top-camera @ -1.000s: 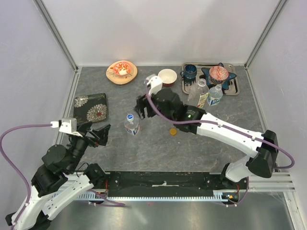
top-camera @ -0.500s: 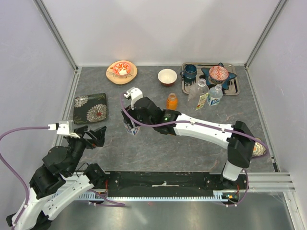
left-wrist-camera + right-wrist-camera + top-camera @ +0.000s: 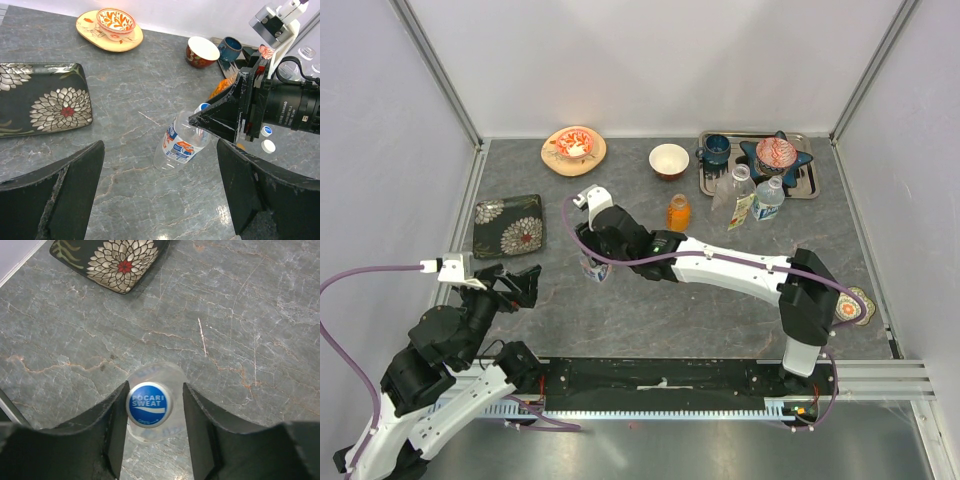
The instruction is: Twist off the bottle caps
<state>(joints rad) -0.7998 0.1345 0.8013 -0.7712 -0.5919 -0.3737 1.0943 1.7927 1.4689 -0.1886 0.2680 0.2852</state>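
bottle: a short clear one with a blue label (image 3: 176,145) stood upright mid-table, blue cap (image 3: 148,405) up
right gripper (image 3: 150,412): directly above, jaws flanking the cap with slim gaps showing; whether they gripped yet, cannot tell
left gripper (image 3: 160,200): spread wide, holding nothing, bottle ahead of it
axis: bottle's length ran vertically, in line with the right wrist's approach
nearer arm: right
views: right wrist showed cap between fingers; left wrist showed the labelled body, two loose caps (image 3: 267,139) behind
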